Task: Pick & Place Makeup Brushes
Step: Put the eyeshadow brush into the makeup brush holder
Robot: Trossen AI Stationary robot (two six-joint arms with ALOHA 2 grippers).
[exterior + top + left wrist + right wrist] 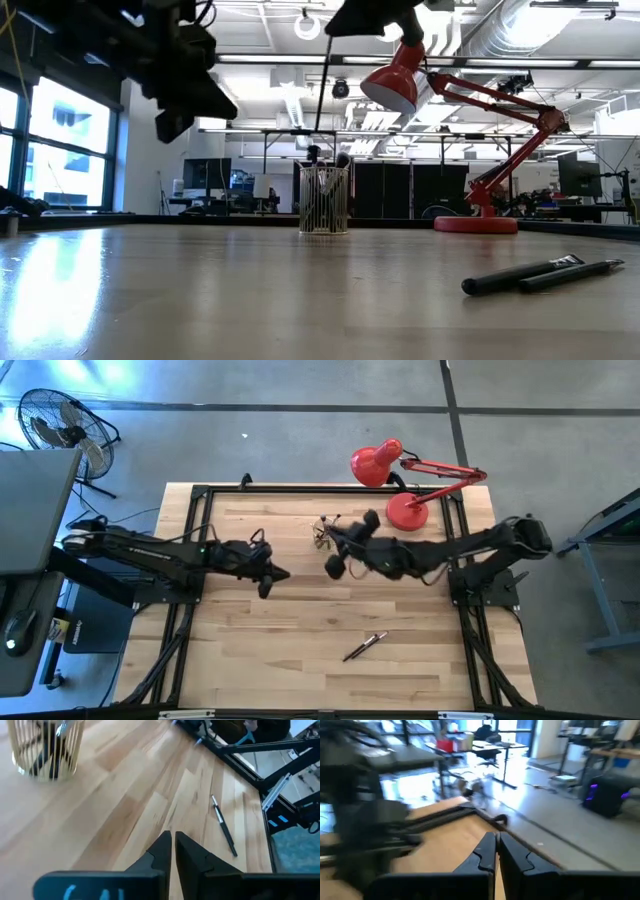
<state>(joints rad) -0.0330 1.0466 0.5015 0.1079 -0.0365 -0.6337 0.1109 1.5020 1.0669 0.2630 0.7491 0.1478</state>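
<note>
A gold wire holder point(323, 535) point(323, 200) point(45, 747) stands on the table's far middle with several dark makeup brushes upright in it. Two more brushes point(365, 645) point(540, 275) point(222, 825) lie flat side by side near the table's near edge. My right gripper point(335, 546) point(340, 28) point(496, 842) hovers just above the holder, shut on a thin dark brush point(323, 90). My left gripper point(285, 573) point(190, 105) point(172, 842) is shut and empty, raised above the table left of the holder. My right gripper pinches the thin brush by its upper end point(329, 42), reaching in level from the table's right. The brush hangs almost upright below the fingers, lifted clear, with its lower end just over the holder's rim. The wrist view does not show the place of contact.
A red desk lamp point(405, 485) point(470, 150) stands at the far right, its base right of the holder. A black frame point(200, 495) runs along the table's edges. Bare wood lies between the holder and the two lying brushes.
</note>
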